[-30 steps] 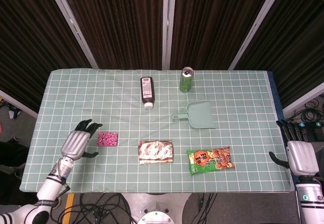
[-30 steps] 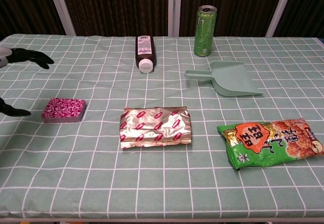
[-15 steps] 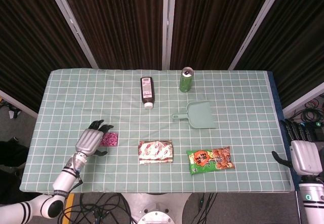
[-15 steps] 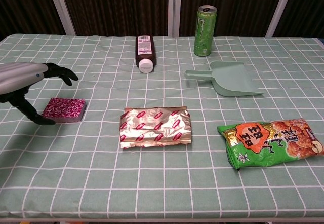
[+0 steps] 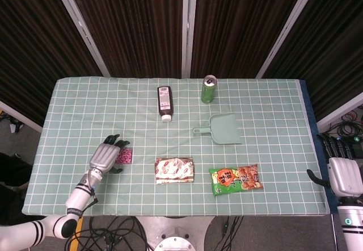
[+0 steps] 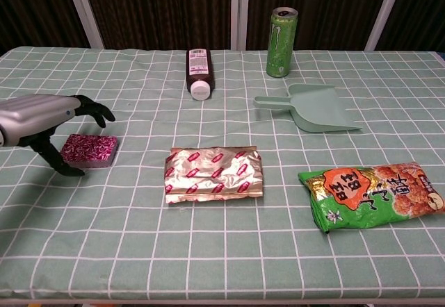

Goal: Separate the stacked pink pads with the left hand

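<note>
Surface: green checked tablecloth point(image 5: 272, 109) over a table, dark curtains behind.
Left hand point(image 6: 38, 116): fingers spread and arched by the far-left side of the stack, thumb down by its near-left corner; contact cannot be told.
Pink pads point(image 6: 90, 150): stacked flat, partly under that hand.
Right hand point(image 5: 344, 174): off the table's right edge, fingers extended, holding nothing.
Foil packet point(image 6: 213, 173): to the right of the left hand.
Green snack bag point(image 6: 372, 193): further right.
Dark bottle point(image 6: 197, 73), green can point(image 6: 280, 33), dustpan point(image 6: 313, 107): beyond the left hand, toward the far side.
</note>
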Controlling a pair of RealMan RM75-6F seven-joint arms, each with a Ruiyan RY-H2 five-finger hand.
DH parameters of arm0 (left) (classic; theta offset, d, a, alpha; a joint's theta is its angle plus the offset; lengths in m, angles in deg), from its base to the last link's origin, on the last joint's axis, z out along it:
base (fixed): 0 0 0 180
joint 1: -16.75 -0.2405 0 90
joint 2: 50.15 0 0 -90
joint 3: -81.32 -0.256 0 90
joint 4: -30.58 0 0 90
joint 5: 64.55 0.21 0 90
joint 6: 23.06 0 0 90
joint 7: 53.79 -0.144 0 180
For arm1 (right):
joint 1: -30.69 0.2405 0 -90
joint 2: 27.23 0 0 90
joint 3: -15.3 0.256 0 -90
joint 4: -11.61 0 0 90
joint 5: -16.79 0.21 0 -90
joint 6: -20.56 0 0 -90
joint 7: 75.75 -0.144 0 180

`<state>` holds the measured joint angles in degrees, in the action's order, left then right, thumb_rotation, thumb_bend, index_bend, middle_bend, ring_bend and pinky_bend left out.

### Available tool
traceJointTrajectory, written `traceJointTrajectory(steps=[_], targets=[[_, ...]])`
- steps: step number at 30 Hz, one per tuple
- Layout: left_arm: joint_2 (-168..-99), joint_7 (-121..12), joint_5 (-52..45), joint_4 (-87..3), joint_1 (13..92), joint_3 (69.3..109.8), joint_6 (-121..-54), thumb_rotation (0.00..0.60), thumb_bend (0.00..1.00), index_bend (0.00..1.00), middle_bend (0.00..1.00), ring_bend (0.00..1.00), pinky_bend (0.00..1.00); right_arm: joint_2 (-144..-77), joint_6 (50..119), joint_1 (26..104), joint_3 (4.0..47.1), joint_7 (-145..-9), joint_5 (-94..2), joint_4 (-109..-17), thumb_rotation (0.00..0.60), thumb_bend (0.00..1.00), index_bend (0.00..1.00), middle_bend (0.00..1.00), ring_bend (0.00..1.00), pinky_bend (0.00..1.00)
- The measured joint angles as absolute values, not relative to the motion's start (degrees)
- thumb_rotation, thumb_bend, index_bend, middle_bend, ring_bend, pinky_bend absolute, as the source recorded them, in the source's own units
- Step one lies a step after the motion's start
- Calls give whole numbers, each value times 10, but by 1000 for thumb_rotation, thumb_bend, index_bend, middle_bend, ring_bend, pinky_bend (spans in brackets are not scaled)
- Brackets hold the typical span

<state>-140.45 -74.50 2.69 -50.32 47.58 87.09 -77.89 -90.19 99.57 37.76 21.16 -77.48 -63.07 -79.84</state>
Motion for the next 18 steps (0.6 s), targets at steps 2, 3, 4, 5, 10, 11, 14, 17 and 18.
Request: traceJointTrajectory(steps=[2, 3, 4, 5, 10, 11, 14, 17, 18], targets=[[-1406, -746, 23, -500, 477, 870, -779, 600, 146, 201, 239, 44, 98, -903, 995, 378, 211, -776, -631, -797, 600, 149, 0, 52, 0, 0], [-1407, -746, 22, -499, 477, 869, -779, 600, 153, 203, 245, 44, 98, -903, 994, 378, 211, -776, -631, -796, 600, 149, 0, 52, 0, 0], [-1407, -746, 23, -497, 478, 869, -780, 600, 162, 207, 256, 45, 99, -904, 994, 379, 211, -776, -631, -796, 600, 150, 0, 52, 0, 0], [-1408, -746, 23, -496, 478, 869, -782, 600, 175, 212, 270, 50, 102, -904, 993, 379, 211, -776, -630, -795, 600, 150, 0, 52, 0, 0], [-1415, -741, 23, -484, 479, 868, -786, 600, 206, 222, 291, 61, 109, -904, 994, 378, 211, -775, -630, -795, 600, 150, 0, 52, 0, 0], [-1416, -740, 23, -483, 479, 868, -786, 600, 208, 222, 292, 61, 109, -904, 994, 378, 211, -775, -629, -795, 600, 150, 0, 52, 0, 0], [-1418, -737, 21, -481, 481, 868, -784, 600, 209, 223, 300, 61, 109, -904, 994, 378, 211, -776, -628, -795, 600, 149, 0, 52, 0, 0], [-1420, -736, 19, -480, 483, 868, -784, 600, 210, 223, 302, 61, 109, -904, 993, 378, 211, -776, -628, -793, 600, 150, 0, 52, 0, 0], [-1420, -736, 18, -479, 483, 868, -783, 600, 210, 223, 302, 61, 109, -905, 993, 378, 211, -777, -627, -793, 600, 150, 0, 52, 0, 0]])
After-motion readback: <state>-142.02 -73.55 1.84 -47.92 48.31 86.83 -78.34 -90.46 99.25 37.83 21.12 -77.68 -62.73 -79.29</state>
